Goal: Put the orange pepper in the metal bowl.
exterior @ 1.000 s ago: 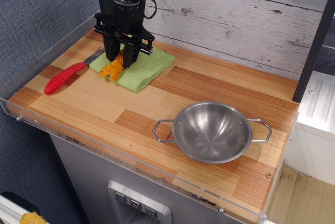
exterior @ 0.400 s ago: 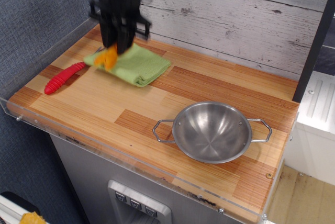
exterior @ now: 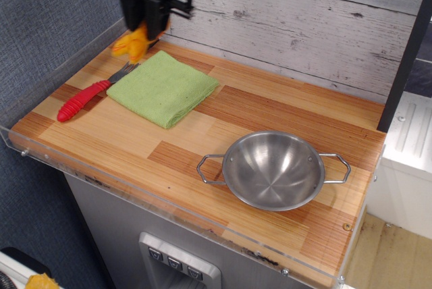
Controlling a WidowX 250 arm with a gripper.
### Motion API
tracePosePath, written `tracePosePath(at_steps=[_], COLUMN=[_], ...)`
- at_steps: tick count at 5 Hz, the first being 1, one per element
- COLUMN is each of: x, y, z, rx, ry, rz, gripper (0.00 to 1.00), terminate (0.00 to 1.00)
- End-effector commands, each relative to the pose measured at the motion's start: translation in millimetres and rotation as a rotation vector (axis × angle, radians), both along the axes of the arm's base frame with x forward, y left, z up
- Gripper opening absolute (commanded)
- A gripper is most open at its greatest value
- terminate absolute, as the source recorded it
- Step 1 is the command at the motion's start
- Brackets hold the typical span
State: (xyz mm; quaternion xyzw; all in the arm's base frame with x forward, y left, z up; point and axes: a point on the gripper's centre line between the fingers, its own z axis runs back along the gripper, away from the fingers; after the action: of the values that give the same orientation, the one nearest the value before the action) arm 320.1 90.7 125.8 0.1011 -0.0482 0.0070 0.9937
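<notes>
The counter (exterior: 223,117) carries the metal bowl (exterior: 273,169), empty at front right, and a green cloth (exterior: 164,88). High at back left, the tool (exterior: 144,24) appears clamped on the orange pepper (exterior: 133,43), lifted clear for carrying, well apart from the bowl.

Bare wood lies between green cloth (exterior: 164,88) and metal bowl (exterior: 273,169); seemingly unobstructed.

Orange-yellow lobed soft pepper (exterior: 133,42); shiny silver round metal bowl (exterior: 273,169); plain lime-green folded cloth (exterior: 164,87); red ribbed-handled fork (exterior: 88,96); striped honey-brown wooden tabletop (exterior: 270,113).
</notes>
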Motion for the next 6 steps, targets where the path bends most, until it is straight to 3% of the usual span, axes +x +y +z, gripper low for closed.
tracePosePath(at_steps=[1, 2, 3, 5, 6], x=[-23, -37, -48, -61, -64], y=[-79, -110, -136, -154, -149], z=[-10, -20, -24, -18, -14], rx=[-0.120, -0.139, -0.196, -0.157, -0.137], ry=[0.017, 0.011, -0.015, -0.057, -0.075], rz=[-0.197, -0.213, -0.187, -0.189, -0.184], gripper=[0.00, 0.00, 0.00, 0.00, 1.00], terminate=[0.00, 0.00, 0.00, 0.00, 0.00])
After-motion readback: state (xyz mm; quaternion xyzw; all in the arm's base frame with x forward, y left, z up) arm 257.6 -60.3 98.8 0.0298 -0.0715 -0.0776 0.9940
